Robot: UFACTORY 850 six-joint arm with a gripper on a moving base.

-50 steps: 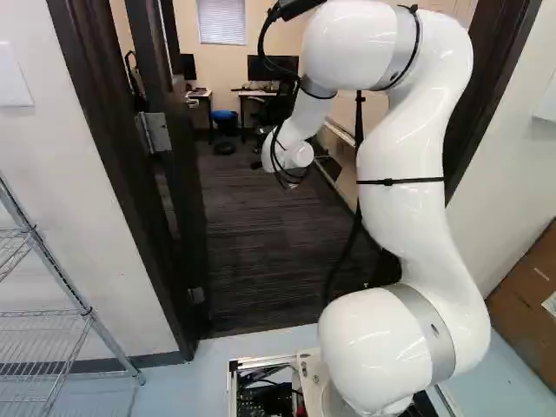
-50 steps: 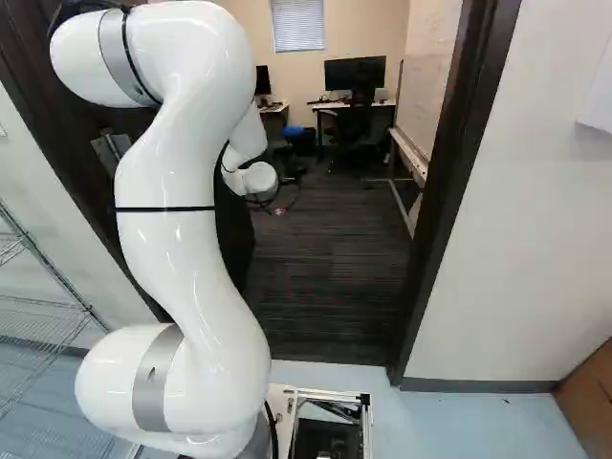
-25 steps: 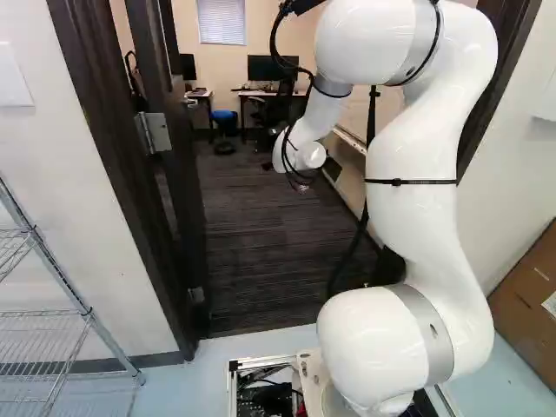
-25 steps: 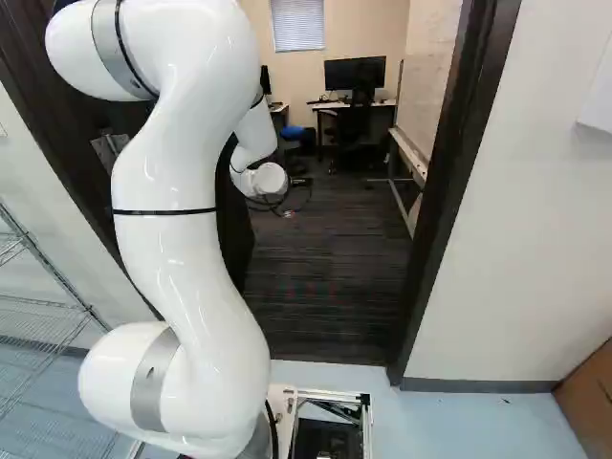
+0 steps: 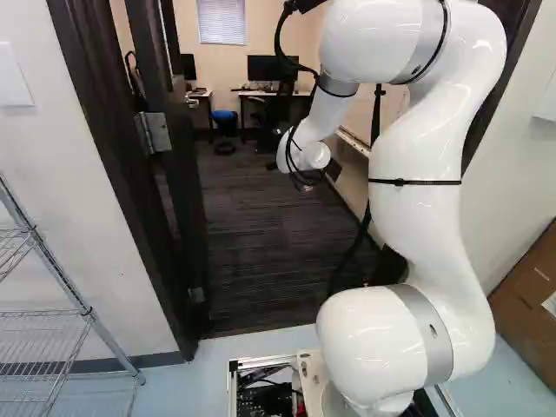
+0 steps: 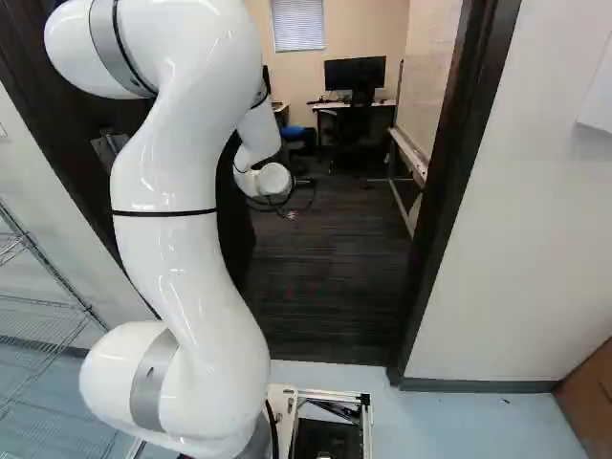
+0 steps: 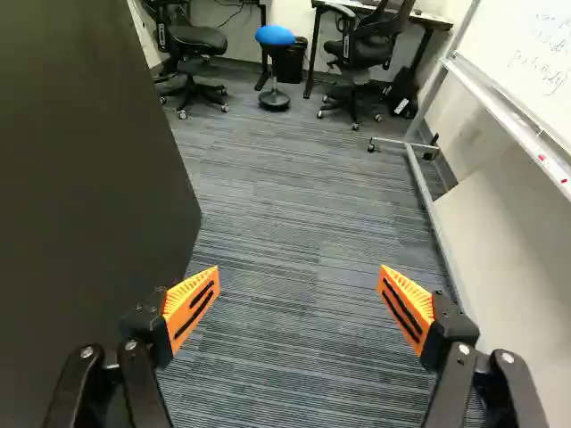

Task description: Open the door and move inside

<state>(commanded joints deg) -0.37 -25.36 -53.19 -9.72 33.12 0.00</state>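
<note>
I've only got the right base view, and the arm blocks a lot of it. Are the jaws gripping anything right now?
Observer: No. In the wrist view the jaws stand wide apart, with only carpet showing between them.
Operator: And the door, where is it from the jaws?
Observer: Right beside one of them. The wrist view shows the door as a dark panel on that side, its edge reaching a little ahead of that jaw.
Operator: Anything past that edge I can't see?
Observer: Yes, a black chair farther in, next to the blue stool.
</note>
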